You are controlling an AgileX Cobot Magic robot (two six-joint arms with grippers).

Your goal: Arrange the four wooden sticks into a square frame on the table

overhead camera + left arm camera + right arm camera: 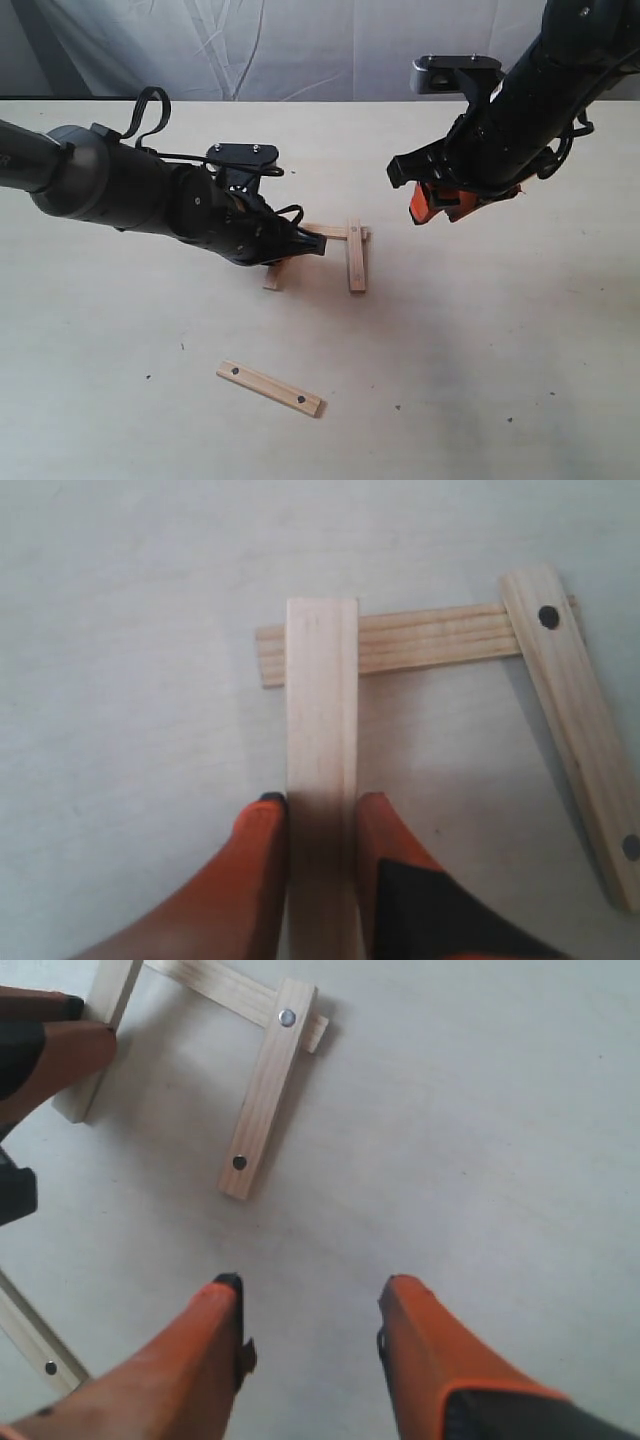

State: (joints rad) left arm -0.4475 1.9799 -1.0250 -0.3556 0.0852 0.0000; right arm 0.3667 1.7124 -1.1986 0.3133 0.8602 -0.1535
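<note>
Three of the four wooden sticks (356,258) are already laid out as an open U on the counter (500,380), so the square frame (335,232) is reckoned about three quarters done, with one side left to be closed. Right between the fingers of the left hand (321,808) a plain stick (322,700) is pinched across its width, the jaws narrowed onto its two edges. Just past the fingertips, that stick's far end is laid over a second plain stick (430,640), which runs crosswise. Further out along the cross stick, its other end is overlapped by a holed stick (575,730), splayed a bit rather than parallel to the held one. The fourth stick (269,388), also holed, is left lying well apart from both hands, untouched. The right hand (312,1295) is held clear of the counter, partly open, with nothing gripped and nothing touched. Letting go of the held stick is probably what's called for next.
</note>
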